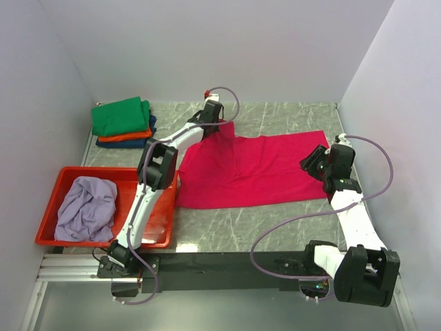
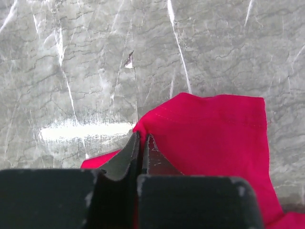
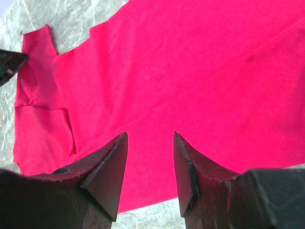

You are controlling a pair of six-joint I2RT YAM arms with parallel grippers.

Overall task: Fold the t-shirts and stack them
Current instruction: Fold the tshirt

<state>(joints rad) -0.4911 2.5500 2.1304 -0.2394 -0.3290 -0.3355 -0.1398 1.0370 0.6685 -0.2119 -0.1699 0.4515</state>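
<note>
The crimson-pink t-shirt (image 1: pixel 255 169) lies spread on the marble table. My left gripper (image 1: pixel 219 125) is shut on its far left sleeve corner; in the left wrist view (image 2: pixel 142 136) the fingers pinch the red cloth (image 2: pixel 214 129). My right gripper (image 1: pixel 315 163) is open above the shirt's right edge; in the right wrist view (image 3: pixel 150 138) the shirt (image 3: pixel 181 71) fills the frame below the spread fingers. Folded green (image 1: pixel 122 116), orange (image 1: pixel 124 136) and dark blue (image 1: pixel 131 143) shirts are stacked at the back left. The pale lavender shirt (image 1: pixel 86 207) lies crumpled in the tray.
A red plastic tray (image 1: pixel 155 231) sits at the front left, under my left arm. White walls close in the table at the back and both sides. The table's near edge runs just behind the arm bases.
</note>
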